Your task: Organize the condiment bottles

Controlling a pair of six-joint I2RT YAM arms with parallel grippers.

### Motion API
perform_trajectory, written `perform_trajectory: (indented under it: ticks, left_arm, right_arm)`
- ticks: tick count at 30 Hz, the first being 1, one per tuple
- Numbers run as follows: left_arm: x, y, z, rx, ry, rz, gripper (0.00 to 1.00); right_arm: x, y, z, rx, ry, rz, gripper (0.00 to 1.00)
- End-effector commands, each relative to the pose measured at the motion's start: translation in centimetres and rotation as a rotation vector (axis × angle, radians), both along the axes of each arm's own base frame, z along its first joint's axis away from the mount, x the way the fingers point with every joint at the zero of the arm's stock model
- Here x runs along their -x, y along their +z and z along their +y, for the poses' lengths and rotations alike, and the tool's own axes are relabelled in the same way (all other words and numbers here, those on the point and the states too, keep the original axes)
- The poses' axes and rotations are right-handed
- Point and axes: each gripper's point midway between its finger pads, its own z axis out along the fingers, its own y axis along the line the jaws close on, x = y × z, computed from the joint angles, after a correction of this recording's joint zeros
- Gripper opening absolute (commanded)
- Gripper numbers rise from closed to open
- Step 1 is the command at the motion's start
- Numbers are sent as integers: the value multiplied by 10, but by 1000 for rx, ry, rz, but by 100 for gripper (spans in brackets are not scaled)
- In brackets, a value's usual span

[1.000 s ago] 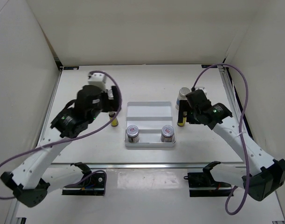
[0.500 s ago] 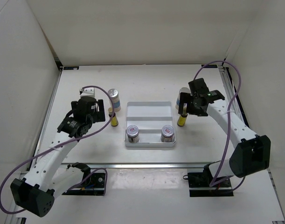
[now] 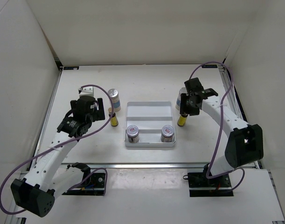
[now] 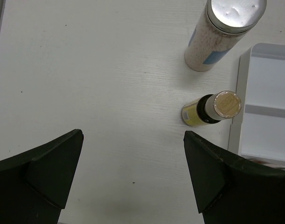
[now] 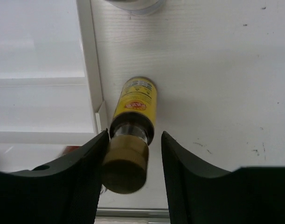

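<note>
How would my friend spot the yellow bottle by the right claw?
Find the flat white tray mid-table, then look just off its right edge. A tiny yellow bottle stands there, straddled by the right gripper; its twin stands off the tray's left edge, ungripped.

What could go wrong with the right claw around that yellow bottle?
1. The yellow bottle sits off-centre in the right claw, nearer the tray-side finger; closing may tip it.
2. That finger hangs right by the bottle's cap and could snag it.
3. The white bottle behind may get bumped.
</note>
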Motion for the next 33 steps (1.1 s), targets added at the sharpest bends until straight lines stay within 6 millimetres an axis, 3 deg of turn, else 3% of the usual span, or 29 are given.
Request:
perform_trajectory:
  ticks: [1,7,15,19,22,25,33]
  left_arm:
    - [-3,7,2,5,17,-30,100]
    - [-3,7,2,5,17,-30,100]
    - [-3,7,1,10,9,-28,100]
    - [-4,4,-1,12,2,-17,100]
    - [-5,8,-2,15,2,-26,100]
    - [-5,8,-2,15,2,-26,100]
    - [-5,8,-2,15,2,-26,100]
  right_arm:
    - [-12,6,8,-22,7,-38,52]
    - [-13,20,8,12,-1,-56,23]
    - [-12,71,31,35,67,-167,8]
    - [0,100,53,11,137,-219,2]
    - [10,107,72,-5,197,-235,0]
    - [18,107,85,-9,230,-238,0]
    - [29,74,108,-30,288,-172,0]
